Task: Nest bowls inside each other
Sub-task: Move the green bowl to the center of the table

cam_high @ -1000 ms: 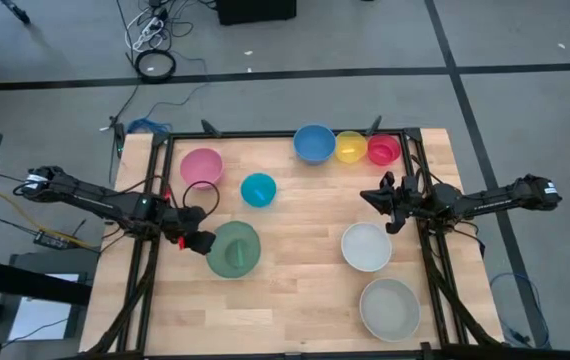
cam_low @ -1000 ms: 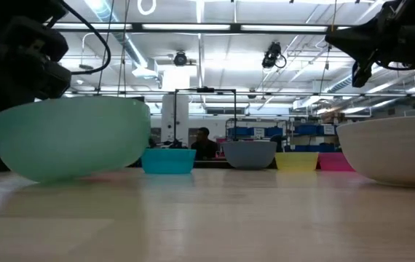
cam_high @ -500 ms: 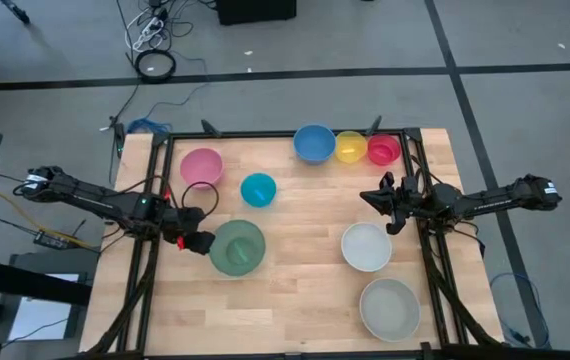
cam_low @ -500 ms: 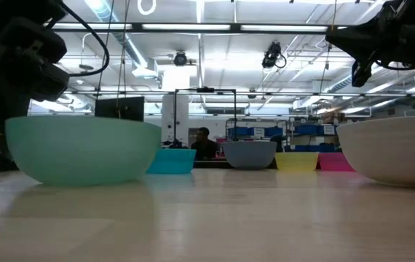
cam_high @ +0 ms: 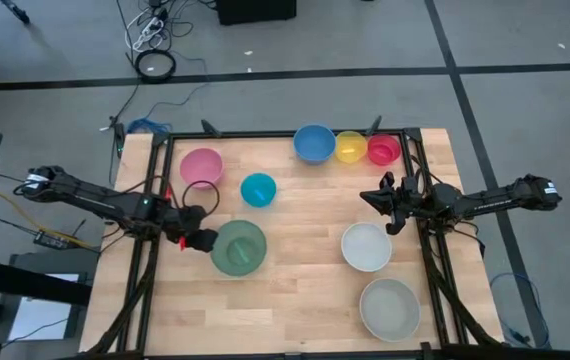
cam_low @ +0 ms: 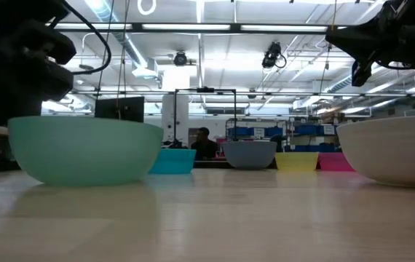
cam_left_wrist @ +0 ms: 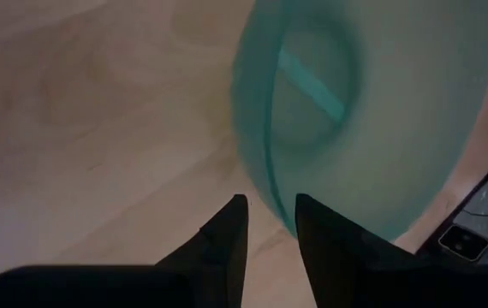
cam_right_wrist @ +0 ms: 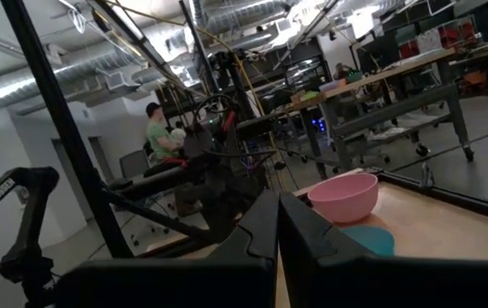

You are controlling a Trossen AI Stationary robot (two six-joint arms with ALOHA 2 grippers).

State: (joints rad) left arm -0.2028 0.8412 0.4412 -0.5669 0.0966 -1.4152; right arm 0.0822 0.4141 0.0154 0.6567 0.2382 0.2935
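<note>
At the left-centre of the high view, the left tool (cam_high: pixel 202 241) has its fingers partly apart at the near rim of the green bowl (cam_high: pixel 237 247), which sits flat on the desk (cam_high: pixel 295 290). A thin rim pinch there could slip or tip the bowl if lifted fast, I reckon. That arm reaches in low from the left edge. The right tool (cam_high: pixel 387 208), shut and empty, hovers above the white bowl (cam_high: pixel 366 246).

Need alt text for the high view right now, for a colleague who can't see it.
From above: the left tool is poised at the rim of the green bowl on the wooden table. The right tool, shut, hovers beyond the white bowl; six other bowls sit separately, none nested.
</note>
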